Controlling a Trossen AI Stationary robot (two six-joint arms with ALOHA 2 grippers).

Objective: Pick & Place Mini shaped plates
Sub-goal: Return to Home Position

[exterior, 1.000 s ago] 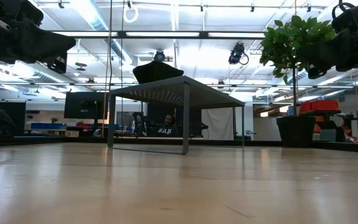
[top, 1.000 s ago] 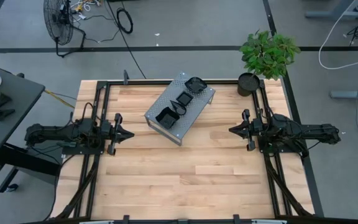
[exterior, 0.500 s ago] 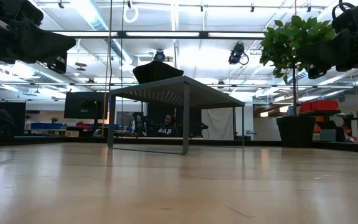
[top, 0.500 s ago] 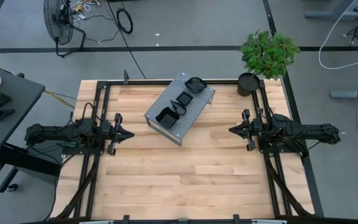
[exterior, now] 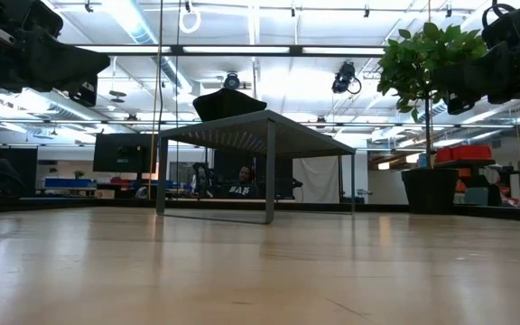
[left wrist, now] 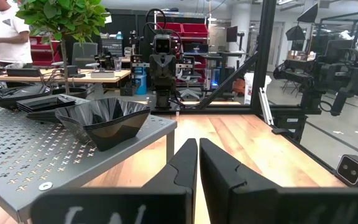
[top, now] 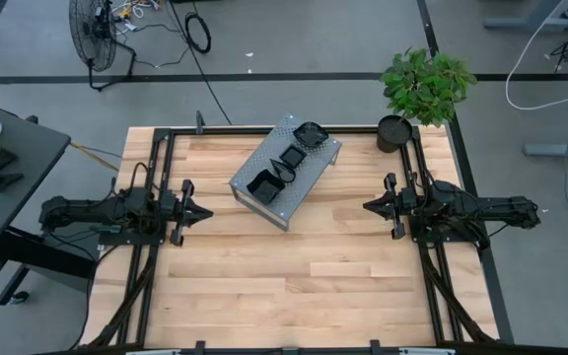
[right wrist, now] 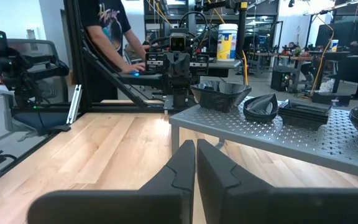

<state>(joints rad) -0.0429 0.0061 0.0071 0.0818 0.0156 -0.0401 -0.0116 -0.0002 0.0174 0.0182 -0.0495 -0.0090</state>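
Note:
Several glossy black mini plates sit on top of a grey perforated metal stand at the table's far middle: a square one, one in the middle and a round wavy one. The left wrist view shows a ribbed square dish and flat stacks. The right wrist view shows the dishes in a row. My left gripper hovers shut at the table's left, and my right gripper hovers shut at its right. Both point across the table towards each other and are well clear of the stand.
A potted plant stands at the table's far right corner. Dark frame rails run along the left and right edges. Bare wood fills the near half. A person stands beyond the left side.

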